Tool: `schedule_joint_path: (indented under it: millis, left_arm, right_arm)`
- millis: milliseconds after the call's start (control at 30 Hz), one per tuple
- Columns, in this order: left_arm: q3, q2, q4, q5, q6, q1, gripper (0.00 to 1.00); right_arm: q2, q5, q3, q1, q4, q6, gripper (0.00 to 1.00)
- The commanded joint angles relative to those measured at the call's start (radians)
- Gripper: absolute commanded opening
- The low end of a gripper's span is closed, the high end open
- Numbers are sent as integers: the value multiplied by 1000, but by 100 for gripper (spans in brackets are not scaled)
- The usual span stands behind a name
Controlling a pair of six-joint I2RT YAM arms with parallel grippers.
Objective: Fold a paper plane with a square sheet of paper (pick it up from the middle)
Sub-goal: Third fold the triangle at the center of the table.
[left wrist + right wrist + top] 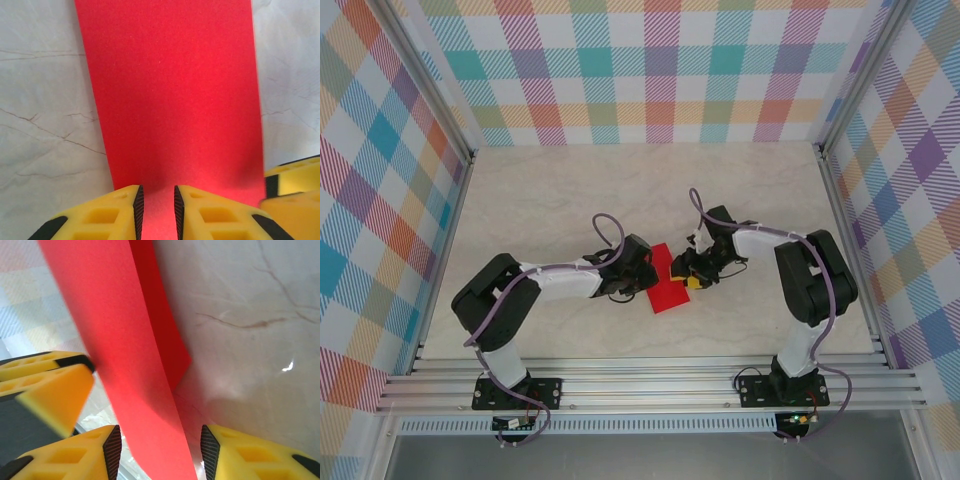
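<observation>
The paper plane (pixel 667 282), a red folded strip, lies at frame centre. Left gripper (pixel 156 197): fingers nearly closed at its edge, hold uncertain. Right gripper (pixel 161 442): fingers half open astride a raised flap.

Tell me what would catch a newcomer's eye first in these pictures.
The bright red paper sits at the middle of the pale marbled table, with the left gripper and the right gripper meeting at it from either side. Pastel plaid walls box in the table at the back, left and right.
</observation>
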Motion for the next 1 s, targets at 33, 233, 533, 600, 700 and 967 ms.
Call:
schedule_joint_path:
  millis: [33, 233, 533, 600, 700, 967]
  left_arm:
    - [24, 27, -10, -2, 14, -12, 25]
    - [26, 41, -9, 5, 26, -12, 24]
    - [21, 16, -3, 6, 44, -11, 24]
    - [16, 4, 2, 6, 48, -12, 25]
    - [3, -22, 11, 7, 63, -13, 28]
    - [-41, -138, 1, -39, 171, -67, 47]
  right_arm:
    - [33, -58, 49, -5, 1, -50, 47]
    - [84, -57, 112, -7, -39, -93, 42]
    - [118, -74, 144, -7, -58, -112, 22]
    - [111, -61, 135, -7, -53, -96, 16]
    - [85, -49, 101, -10, -23, -41, 11]
    - [-54, -33, -55, -10, 118, 198, 7]
